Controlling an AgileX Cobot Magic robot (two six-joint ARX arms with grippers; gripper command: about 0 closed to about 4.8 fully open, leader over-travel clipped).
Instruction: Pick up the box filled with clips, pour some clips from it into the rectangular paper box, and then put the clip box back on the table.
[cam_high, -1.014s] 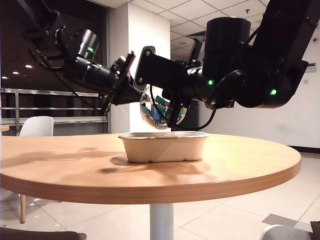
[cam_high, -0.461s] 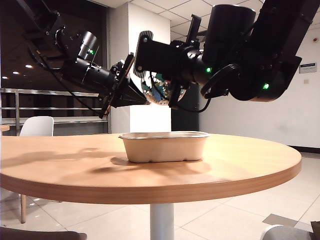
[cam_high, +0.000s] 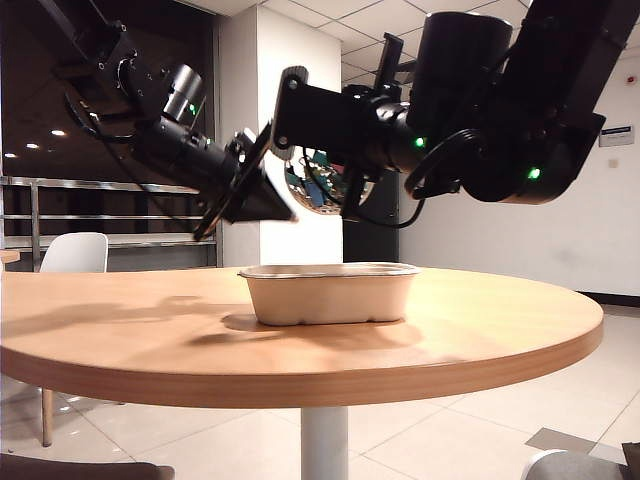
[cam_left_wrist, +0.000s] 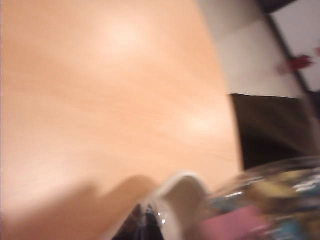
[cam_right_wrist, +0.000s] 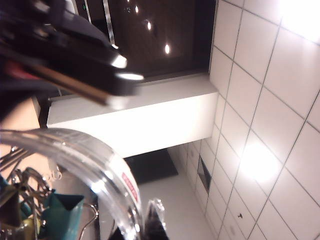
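The box filled with clips, a clear round jar, hangs tilted in the air above the rectangular paper box. My right gripper is shut on the jar's clear wall, one finger inside and one outside. Teal and metal clips show inside it. My left gripper is shut and empty, pointing down beside the jar and just left of it. In the blurred left wrist view its tips meet over the table, with the jar close by. The beige tray stands on the table.
A white chair stands behind the table at the left. A white pillar and a railing are beyond it. In the right wrist view the left arm is close to the jar's mouth.
The right arm has lifted the jar higher above the tray and rolled it. The left gripper has swung to point further down beside the jar.
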